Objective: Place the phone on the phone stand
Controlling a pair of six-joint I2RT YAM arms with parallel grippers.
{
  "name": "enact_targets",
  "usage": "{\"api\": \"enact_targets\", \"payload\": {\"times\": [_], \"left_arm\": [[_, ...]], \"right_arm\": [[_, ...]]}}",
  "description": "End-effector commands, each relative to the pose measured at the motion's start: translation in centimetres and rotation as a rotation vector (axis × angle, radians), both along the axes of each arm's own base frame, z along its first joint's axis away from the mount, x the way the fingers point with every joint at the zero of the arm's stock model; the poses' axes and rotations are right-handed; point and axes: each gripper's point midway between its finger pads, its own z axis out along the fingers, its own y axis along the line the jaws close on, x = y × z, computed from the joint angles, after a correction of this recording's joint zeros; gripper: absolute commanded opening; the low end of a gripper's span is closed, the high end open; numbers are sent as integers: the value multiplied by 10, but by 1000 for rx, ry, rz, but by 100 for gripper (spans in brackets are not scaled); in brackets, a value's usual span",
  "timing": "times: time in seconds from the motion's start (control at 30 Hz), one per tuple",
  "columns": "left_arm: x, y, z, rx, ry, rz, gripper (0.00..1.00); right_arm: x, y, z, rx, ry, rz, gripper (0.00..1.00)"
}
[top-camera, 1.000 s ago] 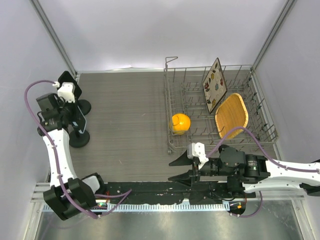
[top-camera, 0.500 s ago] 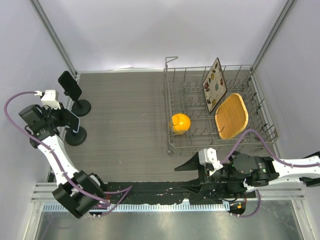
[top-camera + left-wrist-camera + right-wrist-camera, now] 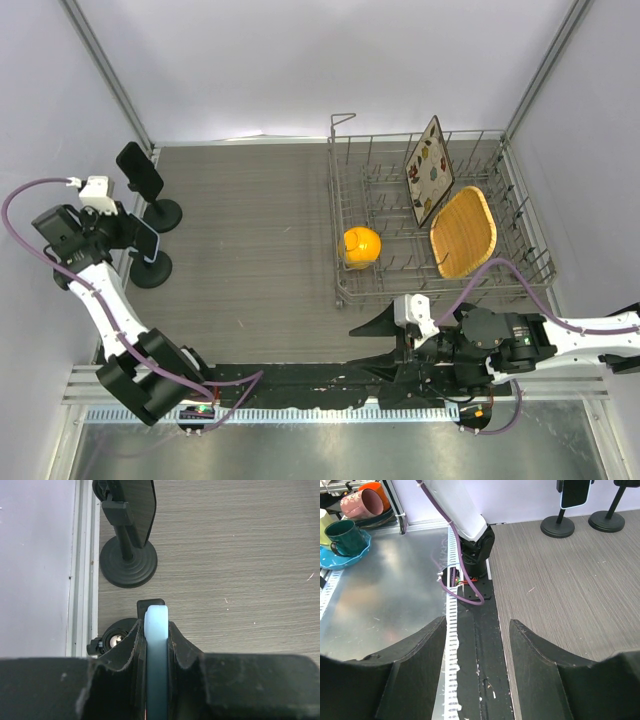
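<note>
The left pincer (image 3: 135, 238) is clamped on the phone (image 3: 155, 665), gripping its two faces so that only the pale blue edge shows in the wrist view. The phone hangs above the near phone stand (image 3: 152, 271), at the left edge of the table (image 3: 260, 240), and seems to be at or just over the cradle. To finish well, the arm should lower the phone along the cradle's slope until its bottom edge meets the lip. It should then part the fingers slowly and draw back without nudging this stand or the second stand (image 3: 161, 214) just beside it, which carries a dark phone (image 3: 139, 169). The fingers hide the cradle almost wholly. A small black tab past the phone's edge may be its lip, but contact cannot be confirmed. The right pincer (image 3: 477, 625) stands apart, holding nothing, near the arms' bases.
</note>
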Motion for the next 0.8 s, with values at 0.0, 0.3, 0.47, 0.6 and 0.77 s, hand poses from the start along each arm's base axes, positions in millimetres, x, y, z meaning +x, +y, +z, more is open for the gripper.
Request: {"api": "enact_targets", "payload": {"times": [0.0,0.3,0.47,0.6,0.77], "left_arm": [[-10,8,-35,-6,89,48,3],[-10,24,3,56,-36,187,100],[-2,39,61,68,-256,355,100],[-2,41,92,112,-308,474,100],[-22,55,129,94,-394,751,100]], "right_arm": [[2,1,13,35,-13,-12,59],[0,1,13,46,-12,-2,58],[0,1,12,45,-10,-2,58],[1,2,12,40,-12,-5,58],[5,7,5,10,-18,-30,58]]}}
